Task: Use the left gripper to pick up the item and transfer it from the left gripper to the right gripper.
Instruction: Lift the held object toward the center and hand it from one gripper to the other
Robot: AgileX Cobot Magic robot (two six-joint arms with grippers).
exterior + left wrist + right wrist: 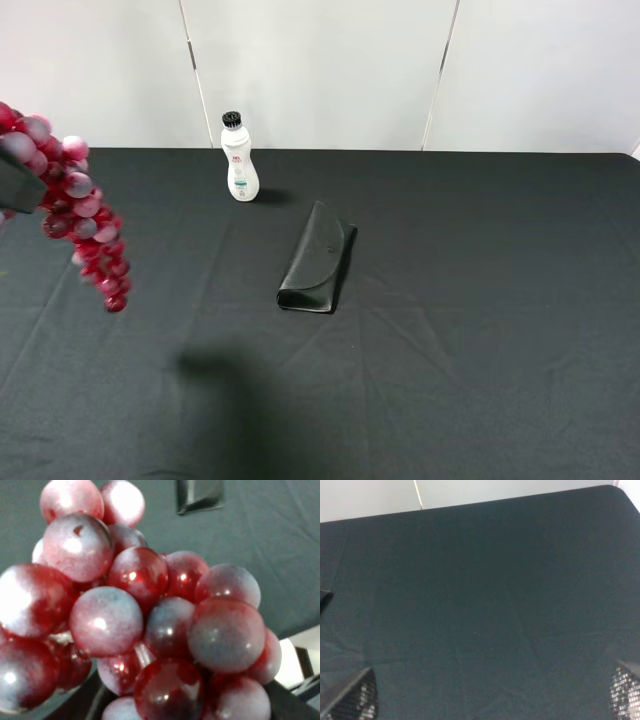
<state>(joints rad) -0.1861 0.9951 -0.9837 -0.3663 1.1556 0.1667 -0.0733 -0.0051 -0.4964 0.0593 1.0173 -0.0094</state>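
Note:
The bunch of red-purple grapes (85, 215) hangs in the air at the far left edge of the exterior view, well above the black tablecloth. A dark piece of my left gripper (14, 185) shows at that edge, clamped on the upper part of the bunch. In the left wrist view the grapes (140, 615) fill the frame and hide the fingers. No green leaf shows. My right gripper (490, 697) is out of the exterior view. In its wrist view the fingertips (355, 700) stand wide apart over bare cloth, holding nothing.
A black glasses case (318, 260) lies near the table's middle and also shows in the left wrist view (199, 495). A white bottle with a black cap (238, 158) stands behind it, near the back edge. The cloth-covered table (480, 330) stretches to the right.

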